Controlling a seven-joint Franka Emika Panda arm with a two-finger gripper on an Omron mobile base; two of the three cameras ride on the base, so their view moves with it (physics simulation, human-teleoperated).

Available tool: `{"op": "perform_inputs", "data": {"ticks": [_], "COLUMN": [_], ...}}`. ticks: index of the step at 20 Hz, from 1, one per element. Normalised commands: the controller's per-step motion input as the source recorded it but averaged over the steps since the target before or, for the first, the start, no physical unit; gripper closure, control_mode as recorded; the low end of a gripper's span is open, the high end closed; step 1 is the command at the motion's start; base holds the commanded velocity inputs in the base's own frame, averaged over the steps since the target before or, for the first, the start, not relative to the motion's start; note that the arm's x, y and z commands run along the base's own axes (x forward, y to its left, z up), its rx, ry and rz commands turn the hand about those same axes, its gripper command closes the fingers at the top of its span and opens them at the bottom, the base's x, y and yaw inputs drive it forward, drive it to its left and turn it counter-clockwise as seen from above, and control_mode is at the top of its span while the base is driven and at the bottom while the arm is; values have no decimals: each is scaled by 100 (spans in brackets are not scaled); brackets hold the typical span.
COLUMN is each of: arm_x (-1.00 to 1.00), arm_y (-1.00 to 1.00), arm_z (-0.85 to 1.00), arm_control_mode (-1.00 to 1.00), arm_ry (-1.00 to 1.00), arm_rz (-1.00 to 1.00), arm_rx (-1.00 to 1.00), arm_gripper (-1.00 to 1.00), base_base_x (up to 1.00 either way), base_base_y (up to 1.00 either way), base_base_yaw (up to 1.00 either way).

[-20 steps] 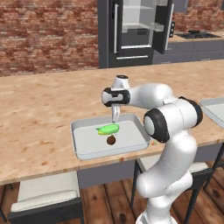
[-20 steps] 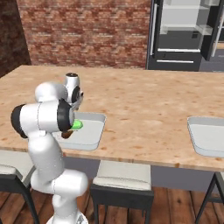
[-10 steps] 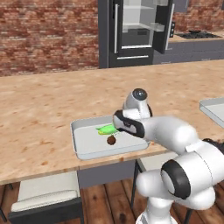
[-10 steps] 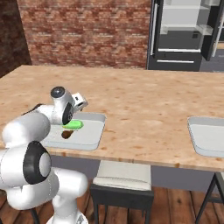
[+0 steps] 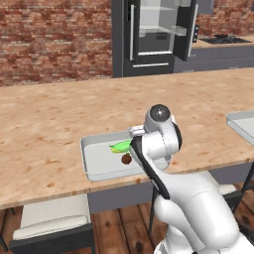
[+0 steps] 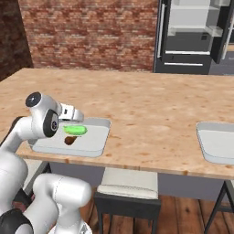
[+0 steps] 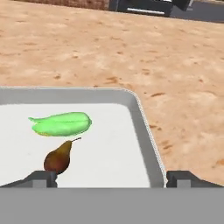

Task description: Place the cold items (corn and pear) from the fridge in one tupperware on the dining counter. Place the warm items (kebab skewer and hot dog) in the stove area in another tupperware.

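Observation:
A grey tupperware tray (image 5: 96, 166) (image 6: 93, 147) (image 7: 142, 127) sits at the near edge of the dining counter (image 5: 49, 119) (image 6: 146, 98). Inside it lie the bright green corn (image 5: 120, 146) (image 6: 75, 130) (image 7: 61, 124) and, just in front of the corn, the small brown pear (image 5: 126, 159) (image 6: 69, 140) (image 7: 57, 158). My gripper (image 7: 113, 178) is open and empty, raised over the tray's near side and looking across it. The pear lies below and beyond the fingertips, not between the two. The fridge (image 5: 158, 34) (image 6: 196, 34) stands open beyond the counter.
A second grey tray (image 5: 243, 124) (image 6: 217, 142) sits further right on the counter. Pale stools (image 5: 54, 218) (image 6: 128, 187) stand under the counter's near edge. A stove (image 5: 223, 38) is on the dark cabinets right of the fridge. A brick wall closes the back.
The arm has swung from standing upright over the tray to bending across its near right side. The corn and pear have stayed where they lay in the tray.

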Motion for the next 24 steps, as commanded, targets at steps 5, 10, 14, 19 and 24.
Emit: {"op": "perform_inputs", "data": {"ticks": [5, 10, 14, 19, 24], "arm_x": [-72, -88, -97, -60, 0], "arm_y": [1, 0, -1, -3, 0], "arm_z": [95, 54, -3, -2, 0], "arm_control_mode": [-100, -100, -100, 100, 100], "arm_ry": [0, 2, -42, -59, 0], "arm_rz": [-44, -9, -4, 0, 0], "arm_rx": [66, 26, 0, 0, 0], "arm_gripper": [-100, -100, -100, -100, -100], "base_base_x": [0, 0, 0, -40, -84], "base_base_y": [0, 0, 0, -2, -38], "base_base_yaw": [0, 0, 0, 0, -19]}}
